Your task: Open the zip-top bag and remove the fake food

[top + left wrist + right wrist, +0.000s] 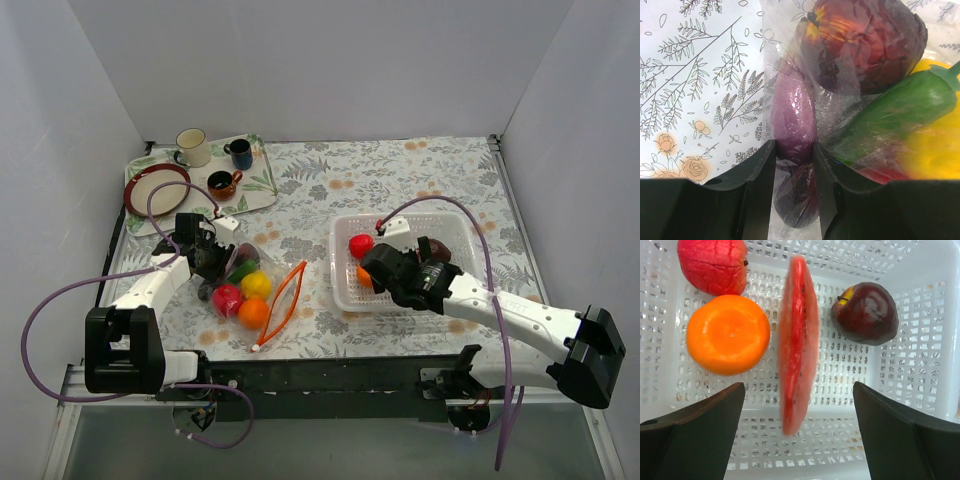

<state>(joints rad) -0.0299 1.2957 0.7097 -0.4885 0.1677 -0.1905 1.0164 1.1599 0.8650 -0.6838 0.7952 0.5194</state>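
The clear zip-top bag [240, 292] lies at the left, its orange-red zipper strip [284, 298] spread open toward the right. It holds red, yellow, orange and green fake food [254, 286]. My left gripper [212, 262] is shut on the bag's far end, pinching a purple piece [794, 120] through the plastic between its fingers [759, 172]. A maroon fruit [865, 40], a green pepper [895, 112] and a yellow piece [935, 147] lie beside it in the bag. My right gripper [386, 268] is open over the white mesh basket [452, 228]. A blurred red slice [797, 340] stands on edge between its fingers [705, 415], touching neither.
The basket also holds an orange [727, 332], a red fruit [712, 265] and a maroon apple [865, 312]. A tray [262, 190] at the back left carries three mugs and a red-rimmed plate [157, 187]. White walls enclose the table.
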